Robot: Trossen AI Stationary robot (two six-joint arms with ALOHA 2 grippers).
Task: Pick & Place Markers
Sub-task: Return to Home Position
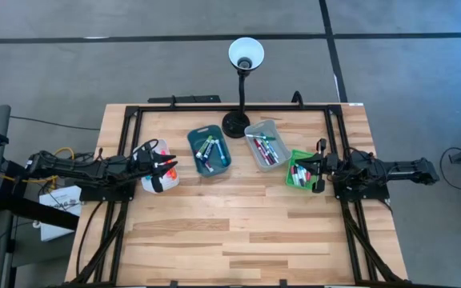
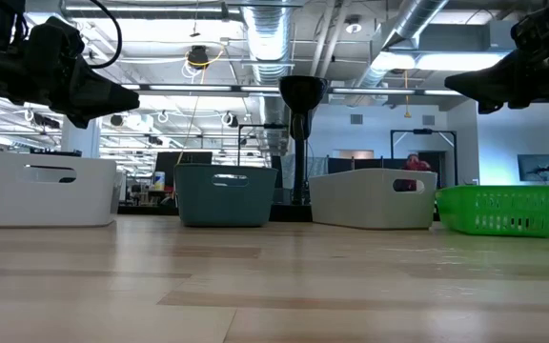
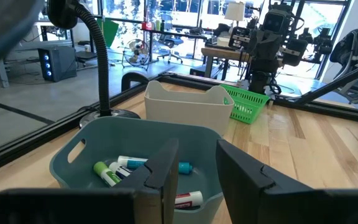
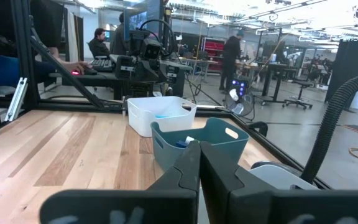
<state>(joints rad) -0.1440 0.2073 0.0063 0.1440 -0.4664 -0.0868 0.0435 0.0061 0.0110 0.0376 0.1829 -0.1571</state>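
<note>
The markers (image 1: 209, 152) lie sorted in the teal bin (image 2: 227, 195), gray bin (image 2: 370, 200) and green bin (image 2: 503, 210), and none lies loose on the wooden table (image 1: 246, 232), so the job looks about done. Both arms sit at the table's sides, likely parking. The left gripper (image 3: 197, 149), fingers apart and holding nothing, hangs over the white bin (image 2: 46, 191), whose contents are mostly hidden. The right gripper (image 4: 199, 149), fingers pressed together, hangs over the green one. A lamp (image 1: 245, 54) stands behind; beyond is an open workshop with people at desks.
</note>
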